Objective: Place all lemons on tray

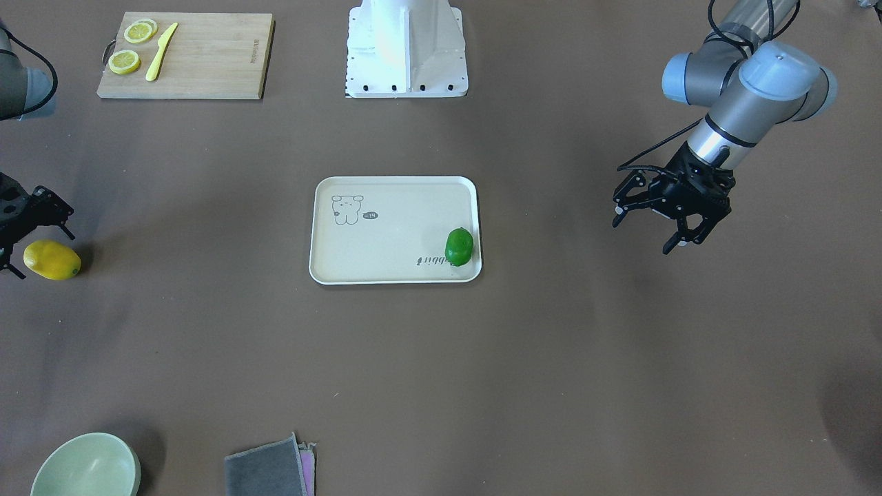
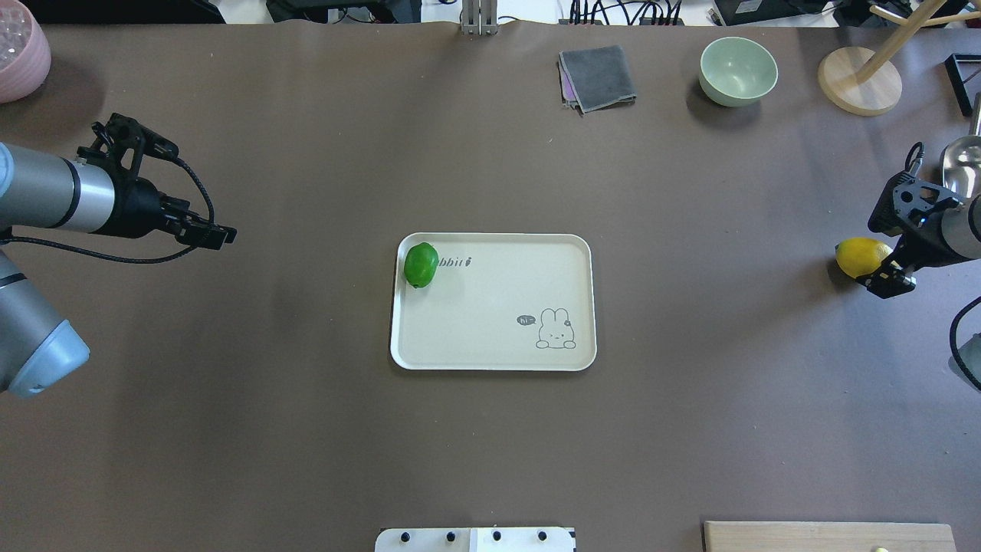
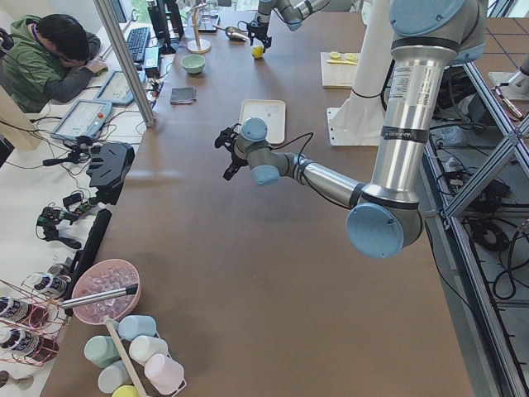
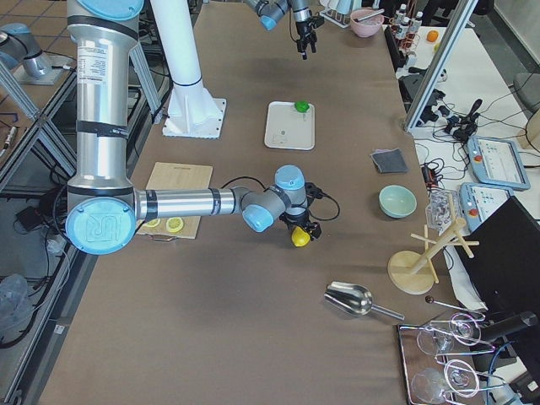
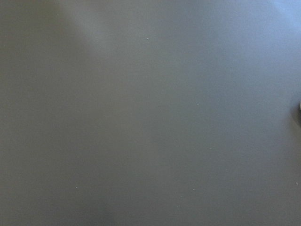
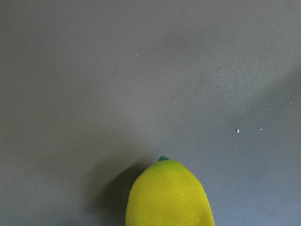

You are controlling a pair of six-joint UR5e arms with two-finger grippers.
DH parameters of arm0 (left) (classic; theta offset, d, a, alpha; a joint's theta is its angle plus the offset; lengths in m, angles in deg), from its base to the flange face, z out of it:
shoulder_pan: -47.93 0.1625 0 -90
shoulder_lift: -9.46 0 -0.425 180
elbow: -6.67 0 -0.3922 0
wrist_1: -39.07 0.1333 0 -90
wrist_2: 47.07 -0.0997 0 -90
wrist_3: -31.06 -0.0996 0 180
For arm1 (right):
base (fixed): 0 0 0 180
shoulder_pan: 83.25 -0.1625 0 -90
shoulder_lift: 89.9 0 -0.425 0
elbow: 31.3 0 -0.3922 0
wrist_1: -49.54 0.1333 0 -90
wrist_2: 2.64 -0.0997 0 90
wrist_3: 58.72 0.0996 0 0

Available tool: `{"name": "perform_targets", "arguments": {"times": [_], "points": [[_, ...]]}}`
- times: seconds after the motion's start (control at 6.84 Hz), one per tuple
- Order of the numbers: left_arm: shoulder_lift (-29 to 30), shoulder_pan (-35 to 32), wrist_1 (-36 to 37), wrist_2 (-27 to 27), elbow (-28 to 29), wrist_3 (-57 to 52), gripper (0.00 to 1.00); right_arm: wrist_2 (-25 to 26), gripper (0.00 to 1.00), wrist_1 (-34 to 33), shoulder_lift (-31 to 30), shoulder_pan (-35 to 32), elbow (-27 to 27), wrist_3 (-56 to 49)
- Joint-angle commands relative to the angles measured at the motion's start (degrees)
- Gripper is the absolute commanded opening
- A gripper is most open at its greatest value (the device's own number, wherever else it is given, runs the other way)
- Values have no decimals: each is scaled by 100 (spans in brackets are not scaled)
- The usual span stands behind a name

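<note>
The green lemon (image 1: 459, 246) lies on the cream-white tray (image 1: 386, 265), at the end by the "Rabbit" script; the overhead view shows it too (image 2: 421, 264) at the tray's (image 2: 490, 353) left end. The yellow lemon (image 1: 52, 260) lies on the table far to the right in the overhead view (image 2: 860, 255). My right gripper (image 1: 38, 249) is open and low at this lemon, a finger on either side; its wrist view shows the lemon (image 6: 169, 195) close below. My left gripper (image 1: 648, 234) is open and empty, hovering away from the tray's green-lemon end.
A wooden cutting board (image 1: 207, 62) with lemon slices and a yellow knife lies near the robot base (image 1: 406, 48). A green bowl (image 2: 738, 70), grey cloth (image 2: 598, 77), wooden stand (image 2: 858, 80) and pink bowl (image 2: 19, 50) line the far edge.
</note>
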Motion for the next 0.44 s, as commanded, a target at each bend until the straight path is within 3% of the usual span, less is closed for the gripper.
{"name": "perform_targets", "arguments": {"times": [0.0, 0.15, 0.29], "points": [[30, 7, 0, -3, 5, 28, 98, 130, 19, -17, 35, 12, -123, 20], [47, 7, 0, -12, 13, 37, 98, 104, 0, -44, 43, -41, -88, 125], [56, 7, 0, -12, 13, 46, 98, 86, 0, -53, 130, -41, 51, 657]]}}
